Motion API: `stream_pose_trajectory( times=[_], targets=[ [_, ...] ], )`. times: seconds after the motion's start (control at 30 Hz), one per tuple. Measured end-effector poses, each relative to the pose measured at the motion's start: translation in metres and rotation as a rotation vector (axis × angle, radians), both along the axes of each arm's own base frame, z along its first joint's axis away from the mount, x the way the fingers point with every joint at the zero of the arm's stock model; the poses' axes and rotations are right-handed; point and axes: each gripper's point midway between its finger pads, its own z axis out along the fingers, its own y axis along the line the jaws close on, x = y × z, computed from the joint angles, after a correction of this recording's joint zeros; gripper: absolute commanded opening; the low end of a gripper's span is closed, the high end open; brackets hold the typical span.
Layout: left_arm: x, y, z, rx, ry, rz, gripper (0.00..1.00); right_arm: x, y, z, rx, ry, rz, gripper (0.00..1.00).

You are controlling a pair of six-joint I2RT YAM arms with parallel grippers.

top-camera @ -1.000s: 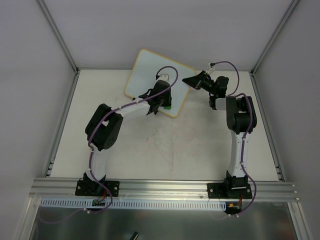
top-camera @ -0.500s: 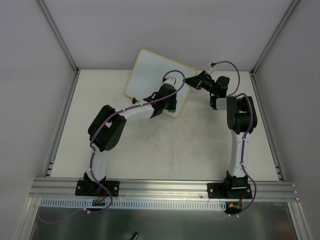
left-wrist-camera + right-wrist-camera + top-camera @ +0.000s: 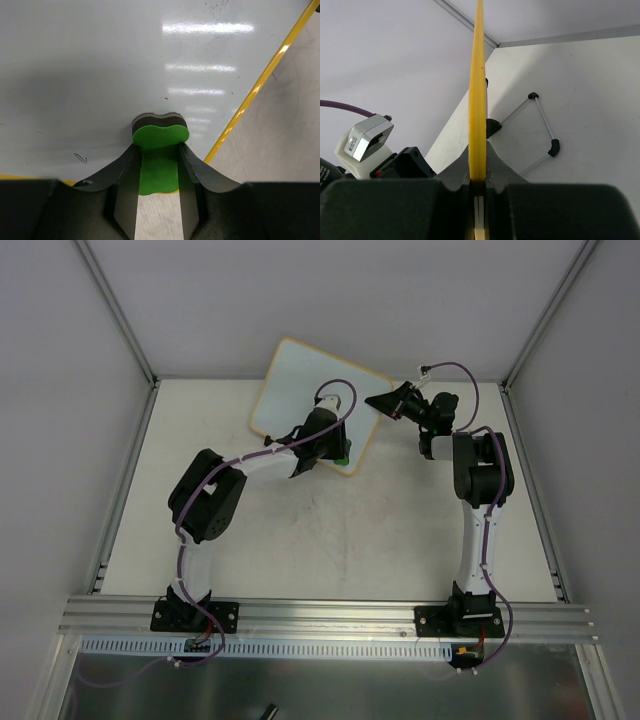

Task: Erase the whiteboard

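The whiteboard [image 3: 300,390] sits at the far middle of the table [image 3: 330,550], turned cornerwise so that one corner points right. The right end effector [image 3: 385,403] is clamped on the thin yellow frame at that corner, its fingers closed edge-on over the rim [image 3: 478,90] with no gap showing. It braces the board and does not wipe.

The left end effector [image 3: 322,448] is the one on the face. Its fingers are closed about halfway around a small eraser [image 3: 160,137], which has a bright green moulded grip with a lobed outline and a dark felt layer pressed to the board.

The eraser sits near the board's near-right edge, with the yellow frame just to its right. Nearly all the white surface therefore lies to the far left of it — my guess is the next strokes go that way.

The face is glossy and throws back the lights. A faint scribble [image 3: 80,158] lies just to the left of the eraser, and a few specks show at the far edge.
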Motion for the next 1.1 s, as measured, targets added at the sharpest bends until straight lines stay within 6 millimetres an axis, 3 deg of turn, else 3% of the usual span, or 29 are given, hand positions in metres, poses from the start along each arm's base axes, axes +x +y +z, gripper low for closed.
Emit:
stream_pose_trajectory(
  times=[0.13,0.47,1.1],
  targets=[
    [0.001,0.007,-0.002,-0.025,0.024,-0.015,0.0,0.0,0.0,0.0,0.0,-0.001,0.0,0.0],
    [0.012,0.059,-0.013,-0.035,0.142,0.067,0.0,0.001,0.0,0.0,0.002,0.0,-0.004,0.0],
    [0.02,0.083,-0.014,-0.135,0.311,0.237,0.0,0.002,0.005,0.001,0.007,0.001,-0.014,0.0]
  ],
)
